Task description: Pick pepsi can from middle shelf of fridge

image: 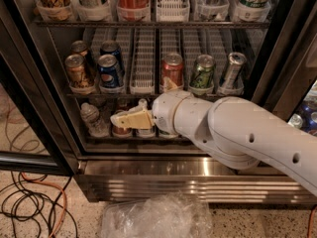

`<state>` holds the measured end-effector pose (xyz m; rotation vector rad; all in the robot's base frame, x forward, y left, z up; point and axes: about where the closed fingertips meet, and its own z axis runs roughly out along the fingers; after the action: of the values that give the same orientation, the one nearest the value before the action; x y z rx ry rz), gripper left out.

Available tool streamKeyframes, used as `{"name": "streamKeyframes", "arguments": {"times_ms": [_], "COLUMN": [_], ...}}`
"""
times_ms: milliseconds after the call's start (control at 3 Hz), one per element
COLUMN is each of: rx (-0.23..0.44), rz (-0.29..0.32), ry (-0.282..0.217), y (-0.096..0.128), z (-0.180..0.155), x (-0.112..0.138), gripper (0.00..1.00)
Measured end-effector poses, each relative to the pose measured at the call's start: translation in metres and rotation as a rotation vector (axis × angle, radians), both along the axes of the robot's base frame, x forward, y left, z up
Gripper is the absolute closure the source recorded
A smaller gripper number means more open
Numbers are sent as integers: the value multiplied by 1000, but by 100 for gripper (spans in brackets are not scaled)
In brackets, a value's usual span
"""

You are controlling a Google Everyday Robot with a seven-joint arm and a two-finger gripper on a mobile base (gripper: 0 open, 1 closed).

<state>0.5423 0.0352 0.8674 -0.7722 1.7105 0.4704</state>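
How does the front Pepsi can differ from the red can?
The Pepsi can is blue, left of the white lane; the red can is right of it. The gripper sits lower, nearer the red can than the Pepsi can. Both stand upright at the shelf front.

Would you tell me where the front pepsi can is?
The front pepsi can sits left on the middle shelf, between a brown can and a white lane tray; the gripper just below.

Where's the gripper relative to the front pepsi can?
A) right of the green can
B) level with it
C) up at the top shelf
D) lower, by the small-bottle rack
D: the gripper sits below the pepsi can and the middle shelf, level with a small bottle.
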Motion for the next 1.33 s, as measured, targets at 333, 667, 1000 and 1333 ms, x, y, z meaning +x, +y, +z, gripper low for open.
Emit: {"name": "streamKeyframes", "arguments": {"times_ms": [333, 667, 1000, 1333], "rx": [31, 79, 89, 87], "rz": [51, 85, 86, 72], "ry": [-46, -87, -80, -59], "y": [29, 59, 60, 56], "z": [-1, -3, -7, -13], "x": [12, 28, 30, 30], "gripper": [0, 0, 0, 0]}}
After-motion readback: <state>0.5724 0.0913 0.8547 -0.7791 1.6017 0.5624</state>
